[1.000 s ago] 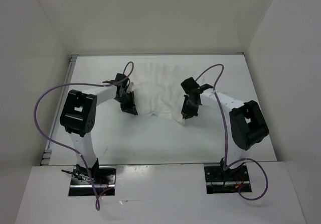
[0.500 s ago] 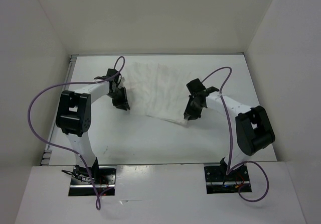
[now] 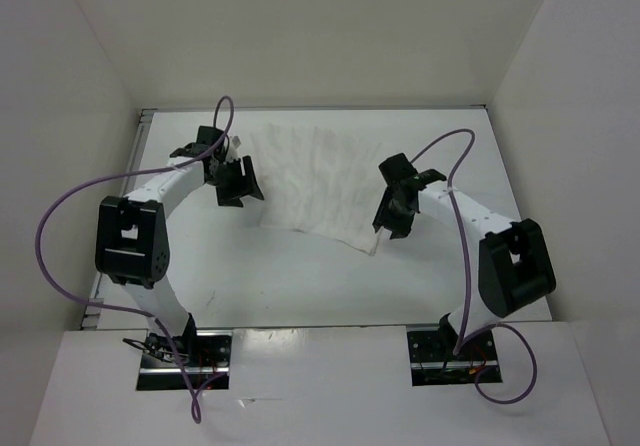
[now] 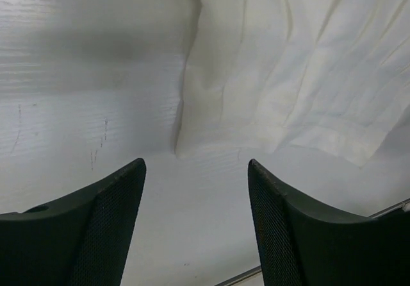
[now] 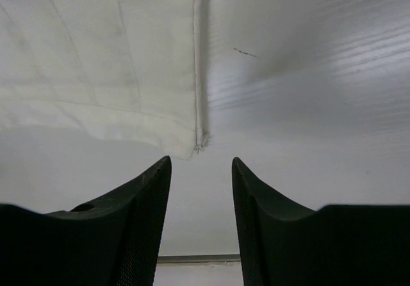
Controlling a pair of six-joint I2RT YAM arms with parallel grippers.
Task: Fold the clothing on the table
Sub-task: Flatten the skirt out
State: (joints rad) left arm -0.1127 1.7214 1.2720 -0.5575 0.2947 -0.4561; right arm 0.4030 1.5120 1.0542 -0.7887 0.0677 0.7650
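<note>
Empty at both: left claw [image 4: 195, 164] gaping, right claw [image 5: 202, 161] part-open, beside thin white creased fabric garment [image 3: 320, 181]. Could snag an edge if swept low, dragging layers crooked across glossy white surface [image 3: 300, 281].

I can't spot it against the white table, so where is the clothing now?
In the top view the clothing lies spread on the table, far middle, between the open left gripper and open right gripper, held by neither.

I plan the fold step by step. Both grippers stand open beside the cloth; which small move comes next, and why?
Probably ease both grippers forward and down to pinch the near corners of the clothing. The left gripper and right gripper are open and empty, and a corner lies on the table just ahead of each.
</note>
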